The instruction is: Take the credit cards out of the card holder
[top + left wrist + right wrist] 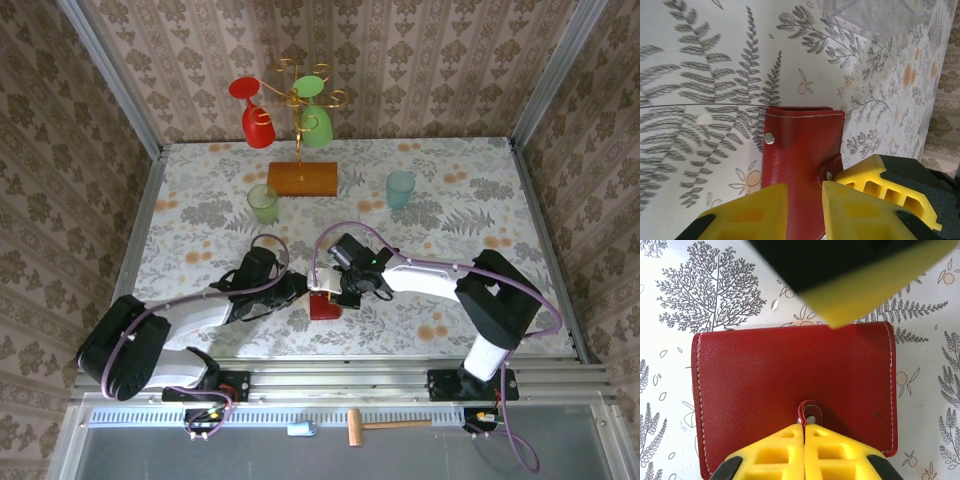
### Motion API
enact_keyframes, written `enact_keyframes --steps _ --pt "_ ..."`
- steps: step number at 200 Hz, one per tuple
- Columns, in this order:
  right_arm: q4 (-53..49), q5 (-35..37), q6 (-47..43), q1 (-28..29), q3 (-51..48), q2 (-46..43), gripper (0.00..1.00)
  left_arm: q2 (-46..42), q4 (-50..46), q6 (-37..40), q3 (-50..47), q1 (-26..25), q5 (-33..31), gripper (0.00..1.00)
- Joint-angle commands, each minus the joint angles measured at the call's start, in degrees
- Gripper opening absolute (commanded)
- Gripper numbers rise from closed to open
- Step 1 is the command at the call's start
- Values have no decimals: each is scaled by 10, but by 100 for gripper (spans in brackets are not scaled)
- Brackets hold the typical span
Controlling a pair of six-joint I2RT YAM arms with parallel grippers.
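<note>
my left gripper [805, 189] on the left, jaws a little apart over one edge of the closed red card holder [801, 147], lying flat on the floral table [450, 210] between my grippers, my right gripper [804, 434] clamped tight on its small red closing tab [810, 409]

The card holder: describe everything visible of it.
The card holder is a small red wallet, leather-like, with pale stitching along its edges and a metal stud on the cover. It lies closed and flat on the floral tablecloth. The right gripper has its jaws shut on its small snap tab. The left gripper is open at the opposite edge; contact is unclear.
</note>
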Motion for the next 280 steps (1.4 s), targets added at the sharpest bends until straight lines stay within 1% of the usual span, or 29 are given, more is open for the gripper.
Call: enact_keyframes --steps 1,18,50,93,181,220,280 --pt "37 -2 21 1 -17 -21 3 21 51 -28 5 -8 5 25" --pt "50 -4 30 1 -24 -23 0 37 74 -37 0 -10 11 24" --pt "78 -2 45 1 -40 -27 0 61 109 -54 -8 -12 19 23" --pt "147 4 73 1 -72 -44 0 78 135 -71 -26 -13 16 21" --pt "292 10 149 5 -143 -63 0 92 139 -80 -36 -13 11 19" --pt "361 33 193 6 -168 -67 0 97 135 -81 -36 -13 9 19" --pt "426 47 246 11 -196 -58 0 100 132 -83 -40 -13 4 18"
